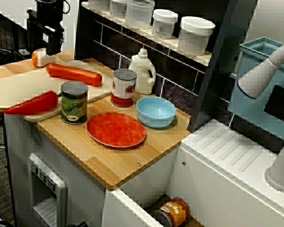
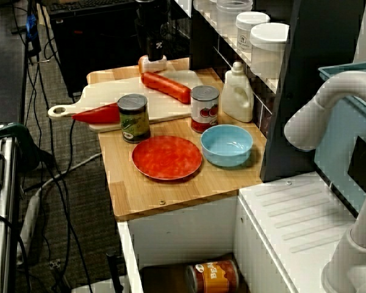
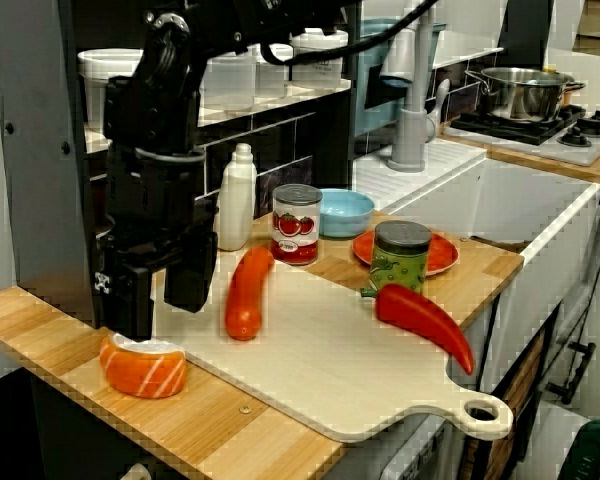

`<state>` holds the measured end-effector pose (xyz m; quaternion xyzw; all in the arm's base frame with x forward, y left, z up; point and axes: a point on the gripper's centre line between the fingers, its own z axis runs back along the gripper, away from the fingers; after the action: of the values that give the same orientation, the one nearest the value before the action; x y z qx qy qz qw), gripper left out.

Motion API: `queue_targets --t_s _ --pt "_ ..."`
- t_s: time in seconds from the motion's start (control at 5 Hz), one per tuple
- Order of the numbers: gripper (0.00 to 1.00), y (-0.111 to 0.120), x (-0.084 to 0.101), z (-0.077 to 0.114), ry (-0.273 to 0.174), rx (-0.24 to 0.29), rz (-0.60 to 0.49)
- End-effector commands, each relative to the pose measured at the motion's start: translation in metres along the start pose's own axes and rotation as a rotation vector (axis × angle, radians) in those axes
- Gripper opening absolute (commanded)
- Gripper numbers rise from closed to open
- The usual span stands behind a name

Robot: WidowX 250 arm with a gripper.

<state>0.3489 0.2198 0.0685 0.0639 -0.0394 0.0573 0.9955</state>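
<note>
One black gripper [image 3: 161, 316] stands fingers apart over an orange-and-white salmon chunk [image 3: 143, 367], one fingertip at its top, beside a pale wooden cutting board [image 3: 330, 370].

Wooden counter [image 1: 118, 163]; dark tiled wall [image 1: 173, 89]; white sink unit [image 1: 227, 165]; grey carpet [image 2: 85, 238].

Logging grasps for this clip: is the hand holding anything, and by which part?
Nothing is held; the open hand only touches the top of the salmon piece.

Sausage [image 3: 245, 295] and pepper [image 3: 425, 320] lie on the cutting board [image 3: 330, 370], salmon piece [image 3: 143, 366] beside one long edge, tomato can [image 3: 296, 225] and vegetable can [image 3: 401, 258] beside the other.
</note>
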Motion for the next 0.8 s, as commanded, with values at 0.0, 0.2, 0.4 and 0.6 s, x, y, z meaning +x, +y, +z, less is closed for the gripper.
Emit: queue_targets --t_s 0.0,0.2,0.4,0.6 --pt "1.0 0.001 0.004 0.039 -0.068 0.004 -0.022" --pt "1.0 -0.003 0.001 0.044 -0.077 0.001 -0.032" --pt "1.0 -0.008 -0.003 0.052 -0.072 -0.015 -0.043" --pt "1.0 -0.013 -0.007 0.059 -0.067 -0.023 -0.048"
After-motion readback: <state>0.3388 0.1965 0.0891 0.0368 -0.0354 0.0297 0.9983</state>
